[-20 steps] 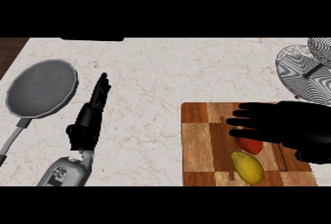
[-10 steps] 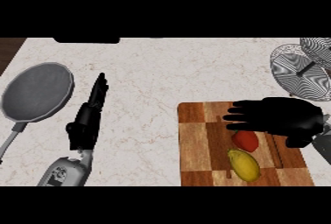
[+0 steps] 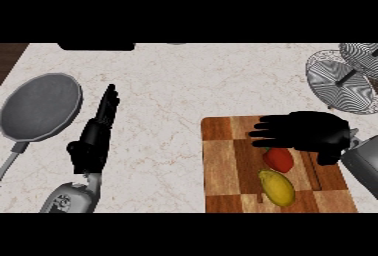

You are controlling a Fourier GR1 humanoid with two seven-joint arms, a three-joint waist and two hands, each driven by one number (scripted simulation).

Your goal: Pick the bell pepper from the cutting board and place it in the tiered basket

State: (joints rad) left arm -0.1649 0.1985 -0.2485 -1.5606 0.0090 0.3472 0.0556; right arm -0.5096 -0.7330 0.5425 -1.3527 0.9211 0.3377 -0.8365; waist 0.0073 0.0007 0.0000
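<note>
A red bell pepper [image 3: 280, 158] lies on the wooden cutting board [image 3: 223, 170] at the lower right, with a yellow fruit [image 3: 277, 187] just in front of it. My right hand [image 3: 310, 131] hovers over the board, fingers spread and pointing left, its palm just beyond the pepper and covering the pepper's far edge. It holds nothing. The wire tiered basket [image 3: 347, 80] stands at the counter's far right. My left hand [image 3: 96, 135] rests at the left, fingers straight and pointing away from me.
A grey frying pan [image 3: 38, 106] lies at the far left, its handle running toward the lower edge. A dark object [image 3: 97, 46] sits at the counter's back edge. Bare marble counter separates the pan and the board.
My right hand has stayed over the board, still covering the red pepper's far edge. The view has shifted slightly. My left hand has stayed still.
</note>
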